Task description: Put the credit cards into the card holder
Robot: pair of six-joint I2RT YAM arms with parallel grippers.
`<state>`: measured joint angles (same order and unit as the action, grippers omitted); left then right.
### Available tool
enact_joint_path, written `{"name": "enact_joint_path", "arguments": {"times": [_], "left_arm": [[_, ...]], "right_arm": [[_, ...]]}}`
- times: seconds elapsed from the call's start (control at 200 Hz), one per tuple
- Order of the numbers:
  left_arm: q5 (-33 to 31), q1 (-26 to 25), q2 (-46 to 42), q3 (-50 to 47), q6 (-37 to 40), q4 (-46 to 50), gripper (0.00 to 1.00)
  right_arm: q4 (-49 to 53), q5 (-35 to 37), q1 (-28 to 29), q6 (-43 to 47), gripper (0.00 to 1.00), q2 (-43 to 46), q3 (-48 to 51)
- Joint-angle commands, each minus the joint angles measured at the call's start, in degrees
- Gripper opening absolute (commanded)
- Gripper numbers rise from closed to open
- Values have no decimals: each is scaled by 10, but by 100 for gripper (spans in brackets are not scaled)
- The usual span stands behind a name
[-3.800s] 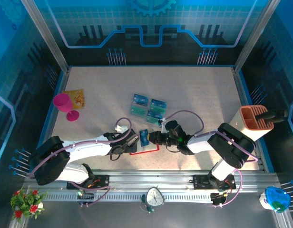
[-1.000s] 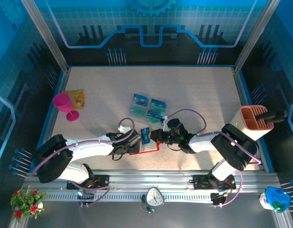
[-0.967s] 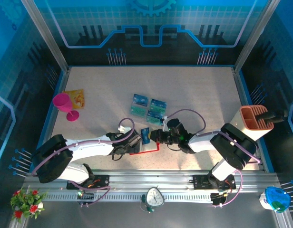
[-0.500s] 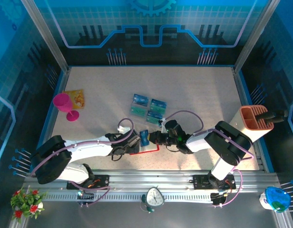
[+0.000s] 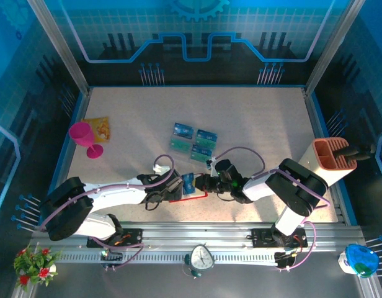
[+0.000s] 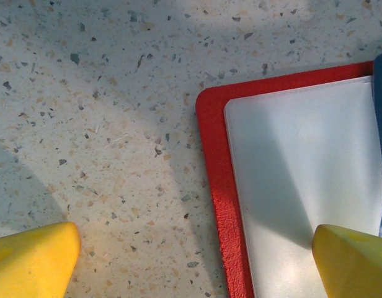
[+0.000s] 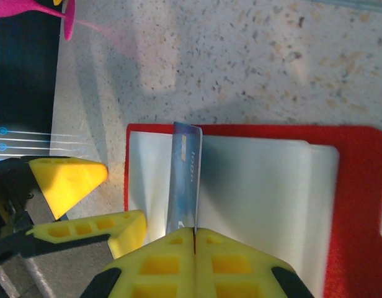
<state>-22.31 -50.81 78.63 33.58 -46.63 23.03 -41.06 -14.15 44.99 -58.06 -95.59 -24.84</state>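
Slotting a blue credit card (image 7: 186, 180) into the red card holder (image 7: 358, 205) near the front of the surface (image 5: 259, 118): my right pincer (image 7: 195, 233) pinches it, left pincer (image 6: 192, 264) gapes wide alongside. Next, I'd push it deeper.

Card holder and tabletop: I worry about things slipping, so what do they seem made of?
Card holder: a red, matte, fuzzy-looking border, perhaps felt or suede-like fabric, around a smooth, pale, slightly glossy pocket, likely plastic. Tabletop: a hard, speckled beige surface like terrazzo or printed laminate; the look leaves that open.
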Motion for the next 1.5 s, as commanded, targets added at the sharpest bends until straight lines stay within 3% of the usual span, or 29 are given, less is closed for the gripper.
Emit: {"name": "enact_joint_path", "arguments": {"times": [0.0, 0.86, 1.216, 1.496], "left_arm": [[-16, -1, 1, -18, -8, 36, 97], [-20, -1, -6, -14, -9, 39, 97], [-66, 8, -68, -28, -53, 92, 99], [-40, 20, -35, -29, -43, 65, 99]], "right_arm": [[7, 3, 8, 4, 0, 7, 15], [-5, -22, 18, -6, 0, -29, -6], [34, -18, 18, 7, 0, -14, -13], [52, -23, 21, 7, 0, -31, -30]]}}
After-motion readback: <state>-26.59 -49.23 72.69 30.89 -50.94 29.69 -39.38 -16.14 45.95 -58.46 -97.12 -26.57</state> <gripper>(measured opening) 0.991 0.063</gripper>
